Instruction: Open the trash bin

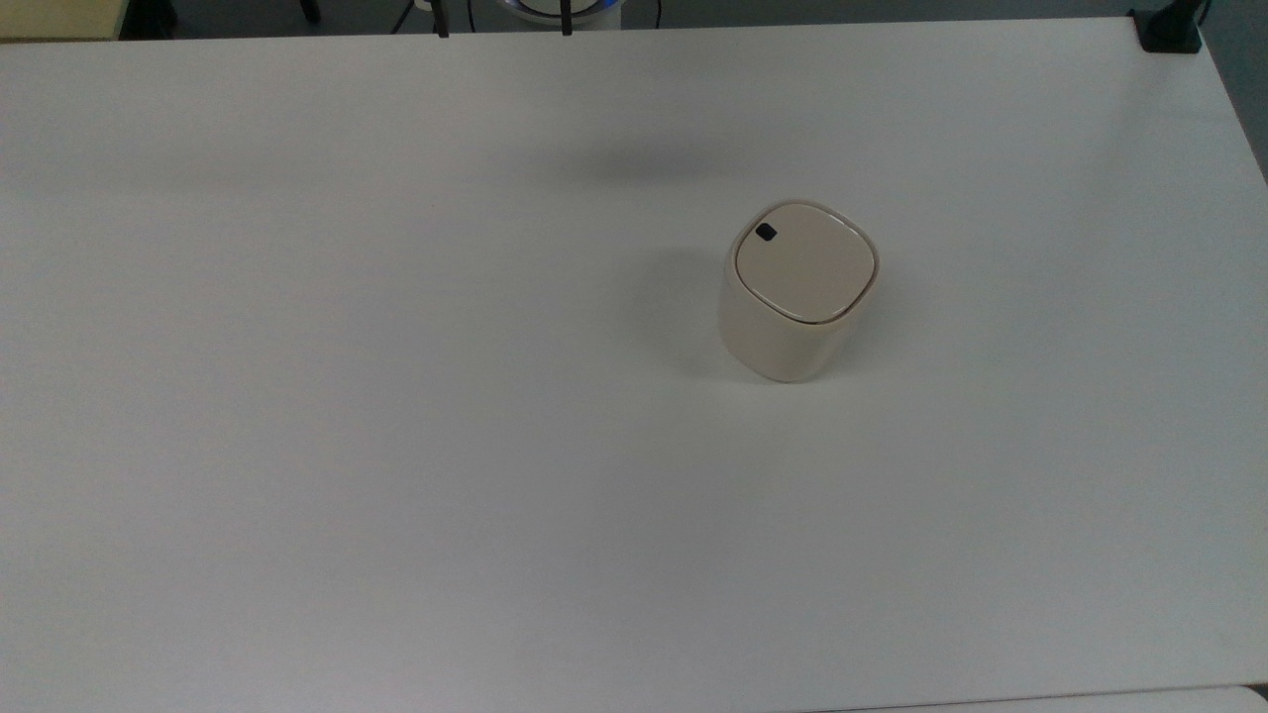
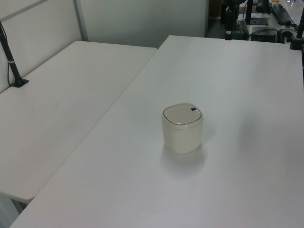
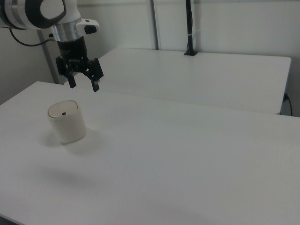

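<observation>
One trash bin (image 1: 797, 292), a smooth cream-beige plastic body of rounded-square section with a flat lid (image 1: 804, 260) seated flush and closed, stands upright on the matte white table (image 1: 396, 446), and a small black button (image 1: 766, 232) sits at one corner of that lid. From the top view the lid's outline and seam read plainly, with the button at the top view's upper-left corner of the bin; the left view shows the bin's side wall, which looks faintly glossy, though the light there is too flat to be sure. From the right view the black two-finger gripper (image 3: 84, 86) on the white arm (image 3: 42, 11) hangs above the bin and slightly toward the right view's right of it, fingers (image 3: 95, 86) spread apart, grasping nothing and well clear of the lid.
</observation>
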